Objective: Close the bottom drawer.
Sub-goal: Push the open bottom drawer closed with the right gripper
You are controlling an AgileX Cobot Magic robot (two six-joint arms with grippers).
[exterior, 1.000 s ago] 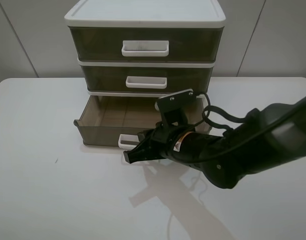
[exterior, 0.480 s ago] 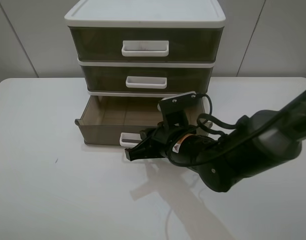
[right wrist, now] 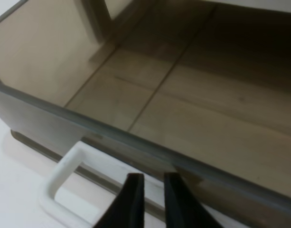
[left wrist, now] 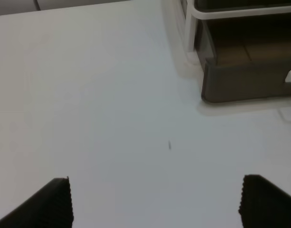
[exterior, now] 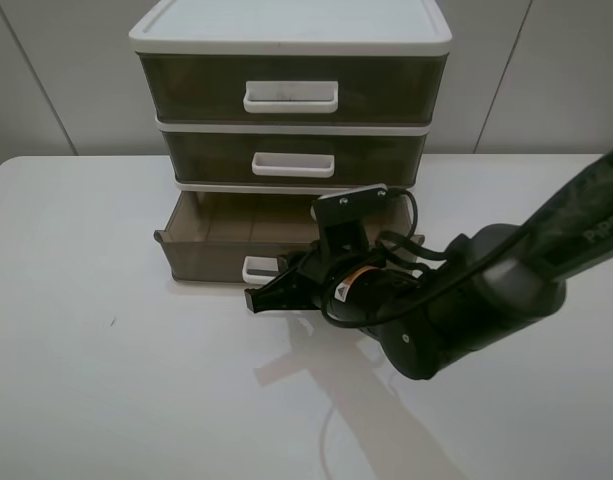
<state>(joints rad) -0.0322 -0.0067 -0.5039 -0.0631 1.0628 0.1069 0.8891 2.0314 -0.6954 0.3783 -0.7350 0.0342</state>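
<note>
My left claw [left wrist: 157, 204] hangs spread wide above the white table [left wrist: 88, 95]. My right claw [exterior: 258, 298], fingers pinched almost together on nothing, is at the front wall of the bottom drawer [exterior: 211, 262], beside its white handle [exterior: 260, 267]; the drawer juts partly out of the white-framed unit [exterior: 291, 128]
</note>
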